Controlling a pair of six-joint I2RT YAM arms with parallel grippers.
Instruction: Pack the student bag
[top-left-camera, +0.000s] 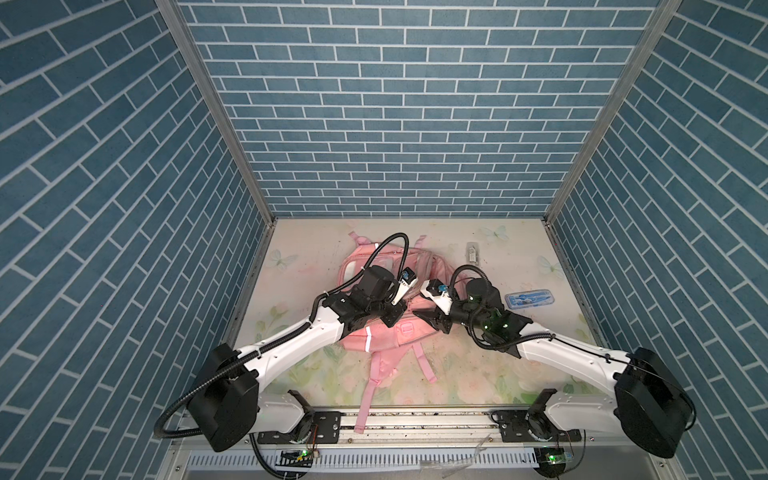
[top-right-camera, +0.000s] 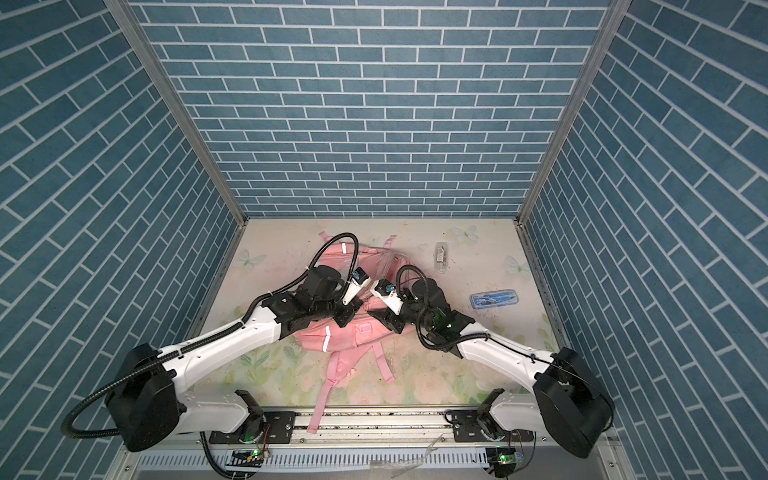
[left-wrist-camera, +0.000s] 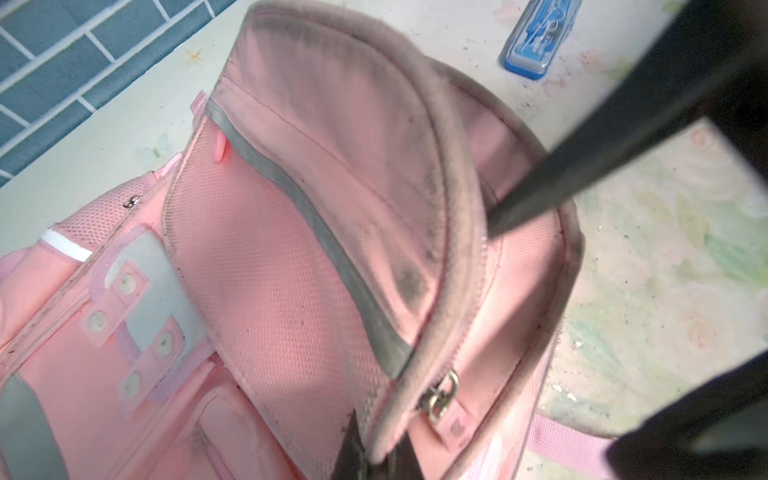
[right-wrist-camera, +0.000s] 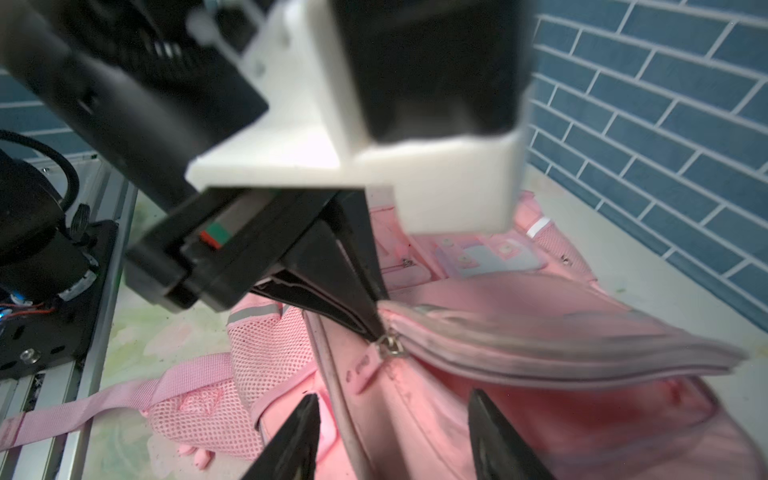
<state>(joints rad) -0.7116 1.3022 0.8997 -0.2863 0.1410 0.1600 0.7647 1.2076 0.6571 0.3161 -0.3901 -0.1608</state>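
Your left gripper (left-wrist-camera: 370, 455) pinches the lifted flap's zip rim of the student bag (top-left-camera: 386, 336), which lies right beneath both tools; its tips are cut off. Your right gripper (right-wrist-camera: 395, 419) gapes, grasping nothing. Beyond it, a blue plastic case (top-left-camera: 528, 299), contents blurred.

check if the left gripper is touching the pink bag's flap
Touching. In the right wrist view the left gripper is shut on the raised flap edge of the student bag; the left wrist view shows the same pinch.
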